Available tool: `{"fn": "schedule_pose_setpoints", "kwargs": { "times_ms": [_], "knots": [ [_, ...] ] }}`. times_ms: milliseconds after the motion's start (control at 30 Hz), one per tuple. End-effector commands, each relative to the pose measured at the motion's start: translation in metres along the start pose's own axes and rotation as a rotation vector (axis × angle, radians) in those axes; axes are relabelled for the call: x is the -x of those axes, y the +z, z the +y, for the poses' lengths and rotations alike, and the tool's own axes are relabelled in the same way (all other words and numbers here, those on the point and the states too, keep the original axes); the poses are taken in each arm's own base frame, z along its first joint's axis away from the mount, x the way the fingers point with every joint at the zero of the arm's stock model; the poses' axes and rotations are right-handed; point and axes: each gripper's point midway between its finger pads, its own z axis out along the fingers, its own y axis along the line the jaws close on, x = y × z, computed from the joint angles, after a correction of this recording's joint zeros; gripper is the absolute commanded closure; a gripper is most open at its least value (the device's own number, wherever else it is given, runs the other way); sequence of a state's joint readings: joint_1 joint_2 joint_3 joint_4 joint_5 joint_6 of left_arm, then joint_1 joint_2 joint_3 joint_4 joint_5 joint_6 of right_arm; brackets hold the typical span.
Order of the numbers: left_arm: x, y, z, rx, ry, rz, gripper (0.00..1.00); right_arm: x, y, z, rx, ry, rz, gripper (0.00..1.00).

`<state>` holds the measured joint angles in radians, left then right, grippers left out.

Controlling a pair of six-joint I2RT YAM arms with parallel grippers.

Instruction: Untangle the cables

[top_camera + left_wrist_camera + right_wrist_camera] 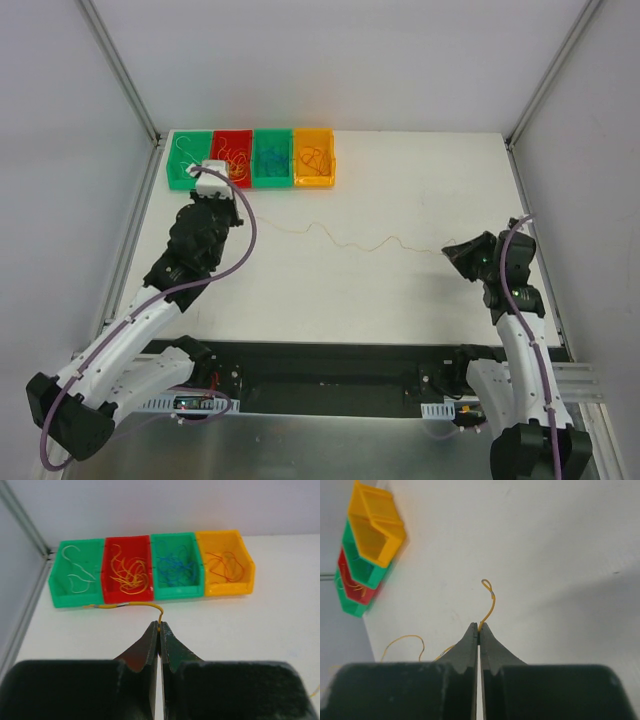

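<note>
**Left wrist view: yellow cable point(140, 603) pinched high above the table, well short of the row of bins point(177, 594)**

The left pincer point(159, 626) is pressed together on one end of the cable, high above the table and well short of the red bin point(125, 596), which holds other yellow cables. The right pincer point(479, 626) is likewise clamped on the opposite end, well away from the bins, with a small looped tip showing beyond the grip. Between them the cable hangs in loose waves above the table point(400, 190), running away from the bins toward the right arm's side. No other cable seems caught on it. The step in hand appears to be freeing this one strand for sorting. To do it well, the right pincer should let go first. The left can then carry its end over the rim and trail the slack into the red bin without dragging its neighbours out.
</note>
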<state>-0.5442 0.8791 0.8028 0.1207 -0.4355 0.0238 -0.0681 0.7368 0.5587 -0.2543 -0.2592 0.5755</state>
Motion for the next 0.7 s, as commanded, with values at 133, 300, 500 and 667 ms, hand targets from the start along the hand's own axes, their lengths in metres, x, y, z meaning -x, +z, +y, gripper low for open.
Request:
{"fn": "schedule_pose_setpoints", "kwargs": {
  "times_ms": [133, 300, 500, 667],
  "knots": [
    [0.037, -0.027, 0.078, 0.308, -0.072, -0.194, 1.0, 0.02, -0.026, -0.057, -0.271, -0.131, -0.065, 1.0],
    [0.035, -0.027, 0.083, 0.329, -0.077, -0.193, 1.0, 0.024, -0.028, -0.058, -0.285, -0.161, -0.059, 1.0],
    [0.014, 0.007, 0.004, -0.055, -0.102, -0.066, 1.0, -0.015, -0.014, 0.004, -0.008, -0.383, 0.121, 1.0],
    [-0.032, 0.01, -0.113, -0.638, -0.201, 0.209, 1.0, -0.082, -0.006, 0.062, 0.196, -0.519, 0.31, 1.0]
  ]
}}
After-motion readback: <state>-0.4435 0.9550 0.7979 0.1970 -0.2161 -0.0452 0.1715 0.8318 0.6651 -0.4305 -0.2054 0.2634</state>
